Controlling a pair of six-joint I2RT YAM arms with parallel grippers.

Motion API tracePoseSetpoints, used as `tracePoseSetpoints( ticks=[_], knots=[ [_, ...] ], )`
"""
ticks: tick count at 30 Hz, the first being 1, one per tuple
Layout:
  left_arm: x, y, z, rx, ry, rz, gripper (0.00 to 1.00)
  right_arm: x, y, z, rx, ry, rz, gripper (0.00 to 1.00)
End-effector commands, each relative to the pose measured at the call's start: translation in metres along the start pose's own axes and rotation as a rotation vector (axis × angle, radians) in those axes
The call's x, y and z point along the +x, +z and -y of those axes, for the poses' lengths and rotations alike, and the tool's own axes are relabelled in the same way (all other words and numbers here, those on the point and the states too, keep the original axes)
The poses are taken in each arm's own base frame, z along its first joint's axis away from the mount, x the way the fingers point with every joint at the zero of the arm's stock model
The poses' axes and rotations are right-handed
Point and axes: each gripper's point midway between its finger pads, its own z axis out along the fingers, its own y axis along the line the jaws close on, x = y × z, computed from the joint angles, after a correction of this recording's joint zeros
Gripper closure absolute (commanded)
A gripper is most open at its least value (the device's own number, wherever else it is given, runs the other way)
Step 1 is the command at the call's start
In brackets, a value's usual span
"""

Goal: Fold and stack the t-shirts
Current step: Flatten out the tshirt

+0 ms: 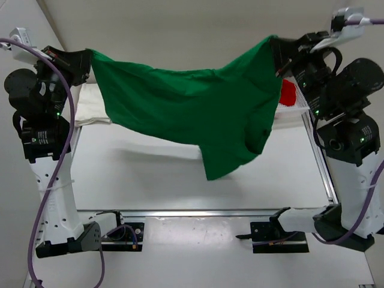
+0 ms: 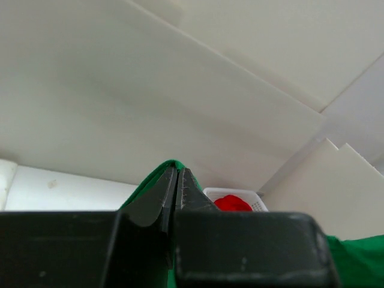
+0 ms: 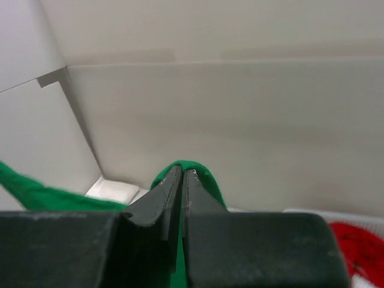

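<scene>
Green t-shirt (image 1: 192,114) hangs in the air between both arms, stretched across the far half of the table (image 1: 150,180), middle sagging and one long flap drooping lower right of centre. Left gripper (image 2: 178,175) is pinched tight on the shirt's left top edge, right gripper (image 3: 182,173) on the right top edge, jaws nearly together on both with only a thin fold of green past the tips. We judge the main risk is a slip: each hold looks like a thin bite, so spreading the arms further or a quick swing could tug a corner free and drop the shirt in a heap. How deep the cloth sits in either pinch we cannot tell; the fingers hide it. Second risk: lowered as is, the drooping flap lands first and folds under, giving a crooked lay. Third: the left end hangs over the cream-white t-shirt (image 1: 90,105) on the table, and the right end is just beside the basket (image 1: 294,111) holding the red t-shirt (image 1: 289,93); a low sweep could drag either.
</scene>
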Motion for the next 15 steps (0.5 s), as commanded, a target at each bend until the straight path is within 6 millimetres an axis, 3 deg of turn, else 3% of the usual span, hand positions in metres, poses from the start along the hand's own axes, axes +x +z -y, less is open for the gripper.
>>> tracePoseSetpoints(
  ticks=[1,2,4,5,7,8,10,11,12,14,15],
  knots=[
    [0.032,0.012,-0.025,-0.069,-0.047,-0.112,1.00,0.024,0.035,0.008,-0.006,-0.118,-0.100,1.00],
    [0.036,0.014,-0.033,-0.094,-0.047,-0.113,1.00,0.018,0.043,0.013,-0.048,-0.089,-0.089,1.00],
    [0.073,0.027,-0.071,-0.190,-0.047,-0.176,1.00,0.054,0.079,0.041,-0.043,-0.063,-0.162,1.00],
    [0.085,0.031,-0.081,-0.209,-0.042,-0.195,1.00,0.068,0.088,0.037,-0.084,-0.050,-0.194,1.00],
    [0.132,0.038,-0.122,-0.297,-0.035,-0.279,1.00,0.118,0.118,0.053,-0.090,-0.049,-0.298,1.00],
    [0.144,0.039,-0.131,-0.325,-0.029,-0.293,1.00,0.127,0.124,0.056,-0.110,-0.040,-0.317,1.00],
    [0.184,0.044,-0.162,-0.383,-0.041,-0.357,1.00,0.168,0.149,0.073,-0.121,-0.014,-0.384,1.00],
    [0.197,0.050,-0.169,-0.391,-0.046,-0.381,1.00,0.192,0.163,0.083,-0.107,-0.009,-0.421,1.00],
    [0.202,0.053,-0.174,-0.402,-0.054,-0.384,1.00,0.189,0.169,0.086,-0.106,-0.007,-0.410,1.00],
    [0.208,0.071,-0.181,-0.418,-0.042,-0.399,1.00,0.219,0.187,0.102,-0.088,0.015,-0.448,1.00],
    [0.212,0.076,-0.179,-0.406,-0.048,-0.412,1.00,0.219,0.194,0.105,-0.082,0.017,-0.431,1.00]
  ],
)
